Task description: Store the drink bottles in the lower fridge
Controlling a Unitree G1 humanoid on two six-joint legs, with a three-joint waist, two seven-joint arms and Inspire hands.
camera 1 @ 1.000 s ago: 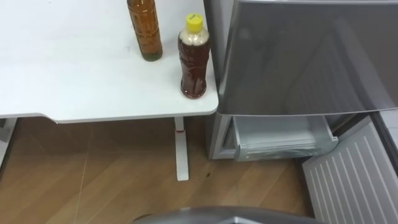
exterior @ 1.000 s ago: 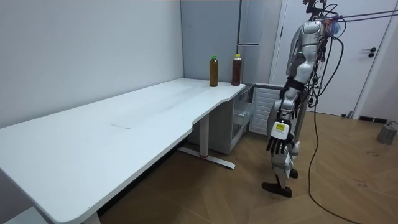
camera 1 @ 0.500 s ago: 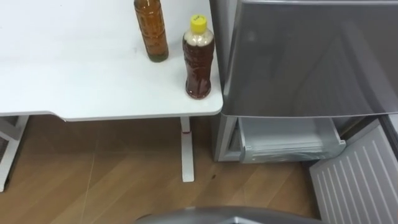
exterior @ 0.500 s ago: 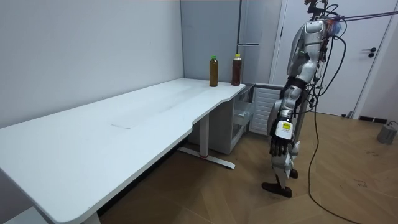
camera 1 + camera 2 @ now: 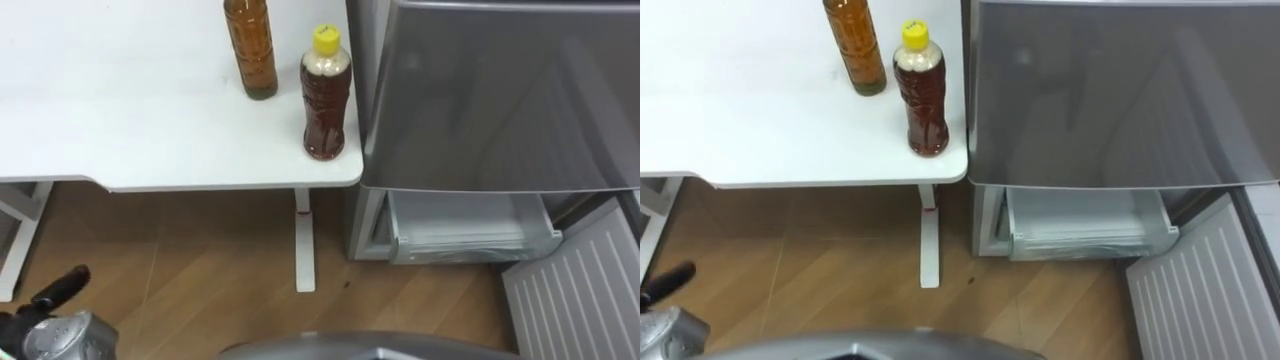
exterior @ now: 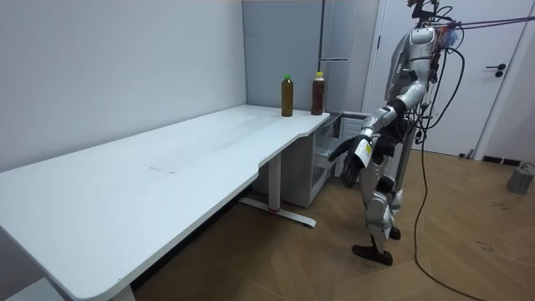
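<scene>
Well, nothing was in the lower fridge (image 5: 468, 226) yet; the yellow-capped bottle (image 5: 326, 95) and tall bottle (image 5: 251, 50) stood on the desk (image 5: 120, 130), well ahead of the empty, loosely spread left robot hand (image 5: 64, 285).

The robot stood on the wooden floor off the far end of the long white table (image 6: 209, 159), facing that end, its left hand (image 6: 349, 164) held out forward, near the table's far corner. Two bottles stood upright near that corner, a green-capped bottle (image 6: 287, 96) and a yellow-capped bottle (image 6: 318, 94) just beside it. A tall grey fridge (image 6: 338, 33) rose right behind the table's far end.
</scene>
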